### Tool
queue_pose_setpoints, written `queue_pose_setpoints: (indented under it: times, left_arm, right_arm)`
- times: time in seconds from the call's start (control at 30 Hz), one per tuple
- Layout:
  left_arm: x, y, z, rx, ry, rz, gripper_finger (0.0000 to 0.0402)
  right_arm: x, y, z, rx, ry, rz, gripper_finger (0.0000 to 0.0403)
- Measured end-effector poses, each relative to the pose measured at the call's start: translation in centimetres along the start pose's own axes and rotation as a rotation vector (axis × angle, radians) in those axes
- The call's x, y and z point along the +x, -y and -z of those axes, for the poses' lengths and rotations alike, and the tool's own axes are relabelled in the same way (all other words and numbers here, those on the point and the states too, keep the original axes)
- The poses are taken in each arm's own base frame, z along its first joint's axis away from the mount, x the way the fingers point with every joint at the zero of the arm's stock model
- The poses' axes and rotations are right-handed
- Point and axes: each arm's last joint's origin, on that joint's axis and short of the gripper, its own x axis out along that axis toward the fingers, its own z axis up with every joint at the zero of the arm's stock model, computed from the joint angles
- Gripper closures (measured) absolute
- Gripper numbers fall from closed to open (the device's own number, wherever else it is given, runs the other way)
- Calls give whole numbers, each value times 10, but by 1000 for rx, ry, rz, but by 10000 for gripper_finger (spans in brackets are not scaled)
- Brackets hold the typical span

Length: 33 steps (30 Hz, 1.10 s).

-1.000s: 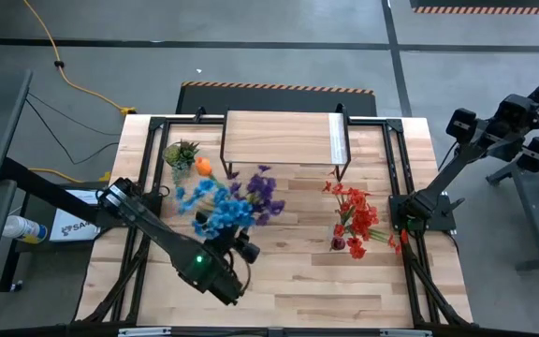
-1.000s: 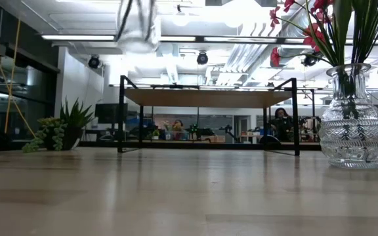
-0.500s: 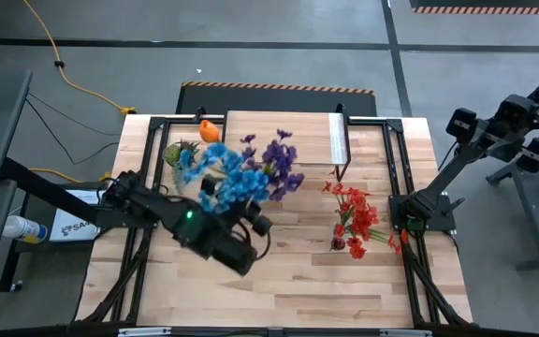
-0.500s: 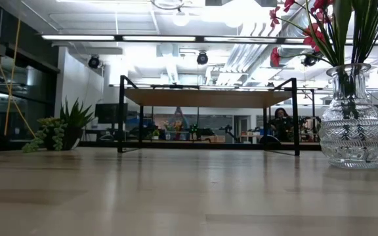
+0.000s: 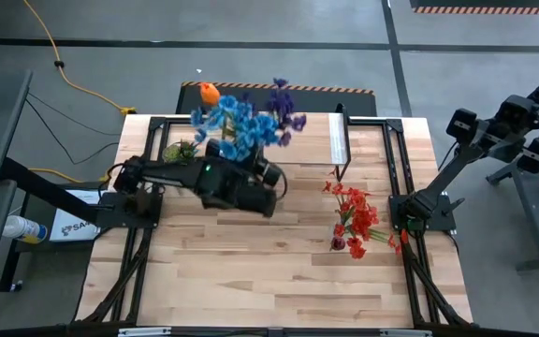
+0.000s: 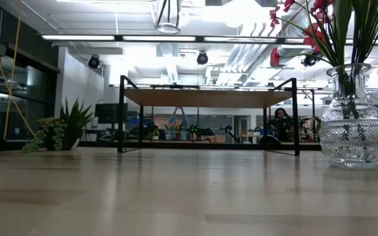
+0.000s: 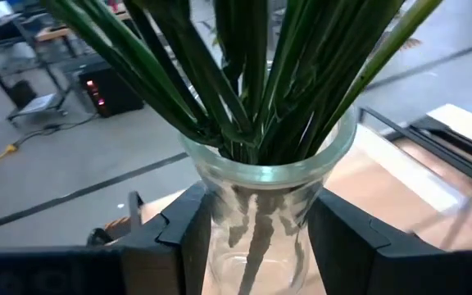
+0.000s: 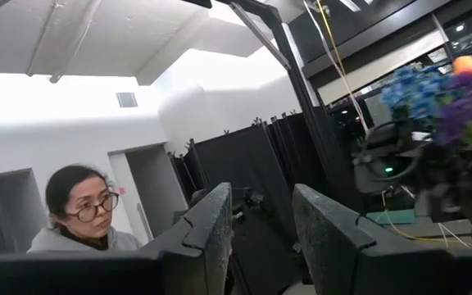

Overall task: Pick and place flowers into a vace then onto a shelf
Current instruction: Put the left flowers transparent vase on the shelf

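From above, the left end effector [image 5: 251,178] carries a glass vase of blue and purple flowers [image 5: 243,120] over the shelf [image 5: 284,138]. Its wrist camera shows fingers [image 7: 191,225] clamped on the vase [image 7: 260,205] neck: slippery, fragile, top-heavy. The right end effector [image 8: 256,221] waits, parted.

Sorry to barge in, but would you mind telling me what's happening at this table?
The left gripper is shut on a glass vase of blue and purple flowers, held in the air over the shelf. A second vase with red flowers stands on the table. The right arm waits off to the side.
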Motion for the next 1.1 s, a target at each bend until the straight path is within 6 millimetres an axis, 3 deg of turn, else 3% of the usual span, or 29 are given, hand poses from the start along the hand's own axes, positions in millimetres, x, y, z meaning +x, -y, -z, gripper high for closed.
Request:
queue_pose_setpoints:
  times: [0.33,0.7,1.1]
  left_arm:
    - [42,-9,-15,-67,23,-123,196]
    - [75,-22,-24,-119,-9,-203,195]
    - [102,-21,-9,-123,-57,-250,195]
  right_arm:
    - [0,-1,0,0,-8,-23,279]
    - [0,-1,1,0,-16,-45,279]
    - [0,-1,1,0,-20,-48,279]
